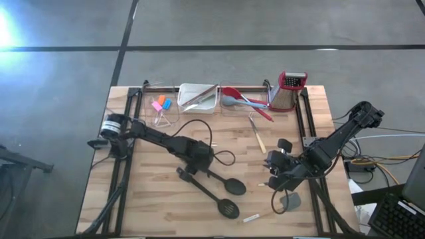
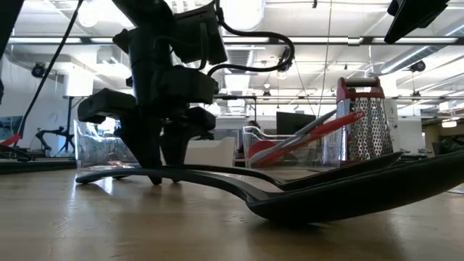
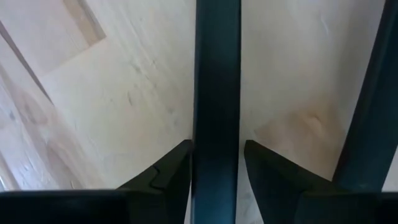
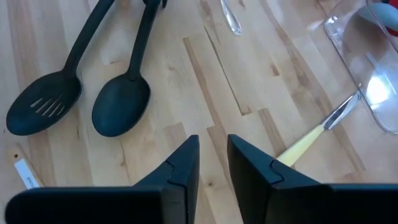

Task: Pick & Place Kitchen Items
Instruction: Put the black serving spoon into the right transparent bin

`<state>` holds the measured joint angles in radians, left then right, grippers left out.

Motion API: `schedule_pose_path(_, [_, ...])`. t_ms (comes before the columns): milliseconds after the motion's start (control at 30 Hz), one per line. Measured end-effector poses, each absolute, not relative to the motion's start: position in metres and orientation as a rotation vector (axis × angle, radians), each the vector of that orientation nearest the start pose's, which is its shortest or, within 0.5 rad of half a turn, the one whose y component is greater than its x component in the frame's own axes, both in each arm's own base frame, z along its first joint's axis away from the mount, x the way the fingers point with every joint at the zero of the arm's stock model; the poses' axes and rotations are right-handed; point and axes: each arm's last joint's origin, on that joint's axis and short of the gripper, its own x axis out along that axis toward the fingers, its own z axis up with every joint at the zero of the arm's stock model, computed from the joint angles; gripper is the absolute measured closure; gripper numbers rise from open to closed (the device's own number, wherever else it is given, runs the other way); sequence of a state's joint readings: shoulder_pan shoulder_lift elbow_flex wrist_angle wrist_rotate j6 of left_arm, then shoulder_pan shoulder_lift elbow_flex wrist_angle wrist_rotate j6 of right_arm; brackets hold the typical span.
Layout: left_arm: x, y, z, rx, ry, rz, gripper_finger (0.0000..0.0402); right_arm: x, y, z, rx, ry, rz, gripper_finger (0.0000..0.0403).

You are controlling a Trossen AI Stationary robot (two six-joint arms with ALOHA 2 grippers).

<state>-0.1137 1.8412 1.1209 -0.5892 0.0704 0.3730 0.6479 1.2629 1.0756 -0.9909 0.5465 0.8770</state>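
Left end effector (image 3: 217,165): lowered onto the desk (image 1: 153,199) near its middle; its two fingers (image 3: 168,174) are seen part-open on either side of a black handle, close against it (a firm grip cannot be confirmed).
Black solid spoon (image 1: 234,186): laid flat on the desk, bowl toward the front right, handle running back under the left end effector.
Black slotted spoon (image 1: 229,208): laid just beside the solid spoon, nearer the front edge, roughly parallel to it.
Right end effector (image 4: 213,163): held above the desk at the front right, fingers (image 4: 183,165) parted only narrowly, nothing seen between them.
Yellow-handled utensil (image 4: 305,142): flat on the desk, its metal end pointing toward a clear container (image 4: 367,68).
Red utensils (image 1: 249,99): gathered in the clear container at the back edge, beside the box grater (image 1: 287,91).
White tray (image 1: 197,97): at the back edge, with a thin metal piece across it.
Small pink and blue pieces (image 1: 160,104): in a clear container left of the tray.
Small white object (image 1: 251,217): near the front edge.
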Motion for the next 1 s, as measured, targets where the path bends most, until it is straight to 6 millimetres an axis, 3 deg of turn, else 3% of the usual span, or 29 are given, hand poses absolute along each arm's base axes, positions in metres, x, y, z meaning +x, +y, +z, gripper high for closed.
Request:
schedule_pose_path(167, [0.336, -0.037, 0.147, 0.361, 1.283, -0.38, 0.0261, 0.19, 0.125, 0.283, 0.141, 0.901, -0.328, 0.0335])
schedule_pose_path(300, [0.335, -0.035, 0.147, 0.372, 1.289, -0.377, 0.0307, 0.19, 0.125, 0.283, 0.133, 0.899, -0.328, 0.0339])
schedule_pose_path(500, [0.337, -0.028, 0.153, 0.371, 1.272, -0.355, 0.0308, 0.19, 0.124, 0.284, 0.138, 0.9, -0.323, 0.0339])
schedule_pose_path(633, [0.333, -0.015, 0.165, 0.382, 1.254, -0.281, 0.0308, 0.178, 0.121, 0.291, 0.201, 0.882, -0.334, 0.0347])
schedule_pose_path(767, [0.334, 0.0, 0.186, 0.328, 1.09, -0.211, 0.0308, 0.161, 0.124, 0.299, 0.225, 0.811, -0.362, 0.0359])
schedule_pose_path(1000, [0.333, 0.029, 0.203, 0.188, 0.59, -0.161, 0.0308, 0.135, 0.135, 0.299, 0.174, 0.628, -0.419, 0.0375])
